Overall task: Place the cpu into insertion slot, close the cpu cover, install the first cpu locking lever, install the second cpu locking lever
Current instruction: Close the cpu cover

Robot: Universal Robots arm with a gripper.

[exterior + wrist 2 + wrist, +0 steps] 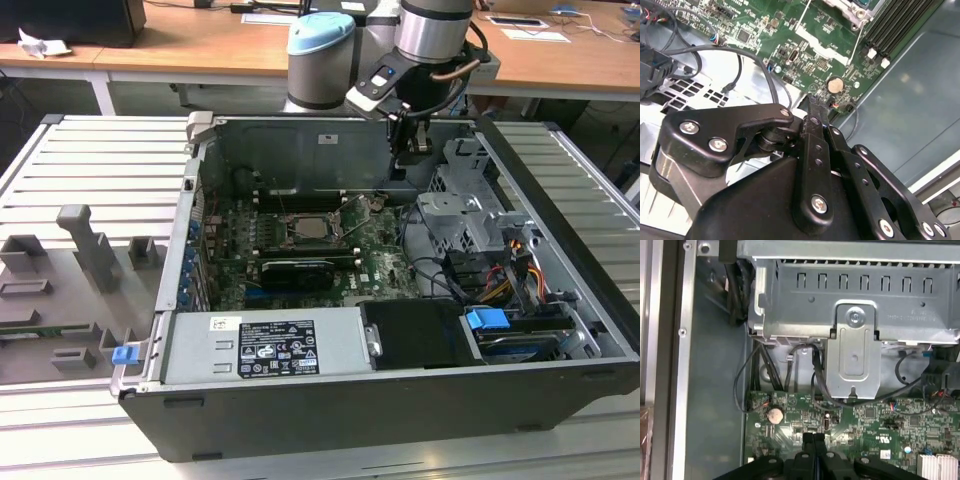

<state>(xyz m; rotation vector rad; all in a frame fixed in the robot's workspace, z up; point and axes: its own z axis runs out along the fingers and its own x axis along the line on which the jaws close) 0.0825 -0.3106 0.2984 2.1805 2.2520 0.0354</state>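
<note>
The insertion slot sits mid-board in the open computer case, ringed by a silvery frame, the cpu cover. A pale square at its centre looks like the cpu; I cannot tell how the cover sits on it. Thin wire levers angle away from the socket. A corner of the socket appears in the second wrist view. My gripper hangs to the exterior view's right of the socket, near the case's back wall. Its black fingers are pressed together above the green board near a coin battery, with nothing seen between them.
A metal drive cage with dangling black cables stands close beside the gripper. Long black memory slots run beside the socket. A grey power supply fills the case's front. A grey fixture tray lies at the exterior view's left.
</note>
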